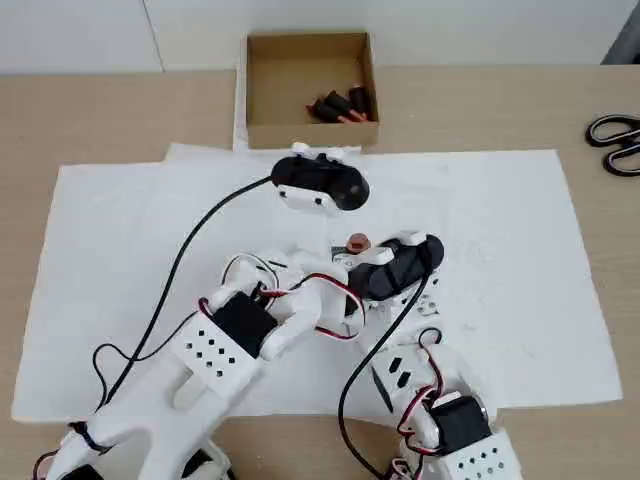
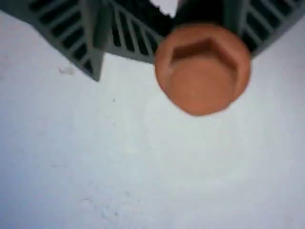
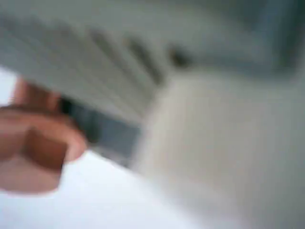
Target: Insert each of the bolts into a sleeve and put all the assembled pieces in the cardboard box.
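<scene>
Assembled pieces (image 1: 340, 105) lie in the cardboard box (image 1: 283, 78). My left gripper (image 2: 190, 24) seems open around a remaining bolt (image 2: 202, 71); for the right gripper (image 1: 375, 265), I can't tell.

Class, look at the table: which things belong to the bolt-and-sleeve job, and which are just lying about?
Belongs to the job:
- orange bolt
- cardboard box
- assembled pieces, inside the box

Just lying about:
- scissors, on the bare table off to one side
- white paper sheet, spread under the arms
</scene>
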Controlling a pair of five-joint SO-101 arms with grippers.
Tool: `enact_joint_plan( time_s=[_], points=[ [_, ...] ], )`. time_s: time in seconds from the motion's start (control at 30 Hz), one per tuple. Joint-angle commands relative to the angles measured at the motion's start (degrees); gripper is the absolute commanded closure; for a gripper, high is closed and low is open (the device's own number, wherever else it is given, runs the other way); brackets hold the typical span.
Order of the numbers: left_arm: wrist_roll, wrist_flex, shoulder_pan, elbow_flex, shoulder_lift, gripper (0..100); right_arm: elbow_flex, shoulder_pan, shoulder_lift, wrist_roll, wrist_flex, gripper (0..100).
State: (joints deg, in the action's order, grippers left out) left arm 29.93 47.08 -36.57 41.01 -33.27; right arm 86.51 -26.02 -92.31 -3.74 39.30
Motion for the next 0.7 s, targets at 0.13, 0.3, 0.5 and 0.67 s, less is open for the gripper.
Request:
enact_joint_plan(
  time_s=[0.13, 0.3, 0.5, 0.67],
  points=[
    [-0.7, 8.0, 3.16, -7.96, -2.37, 75, -0.53, -0.04, -0.92, -0.35, 0.04, 99.5],
    [-1.67, 8.88, 3.16, -8.22, -2.37, 75, -0.62, -0.04, -0.92, -0.35, 0.04, 99.5],
    [-1.93, 8.79, 7.3, -8.48, -2.37, 75, -0.7, 0.31, -0.92, -0.35, 0.04, 99.5],
    [-2.2, 8.79, 20.13, -8.57, -2.46, 75, -0.62, 1.63, -0.92, -0.35, 0.04, 99.5]
  ],
)
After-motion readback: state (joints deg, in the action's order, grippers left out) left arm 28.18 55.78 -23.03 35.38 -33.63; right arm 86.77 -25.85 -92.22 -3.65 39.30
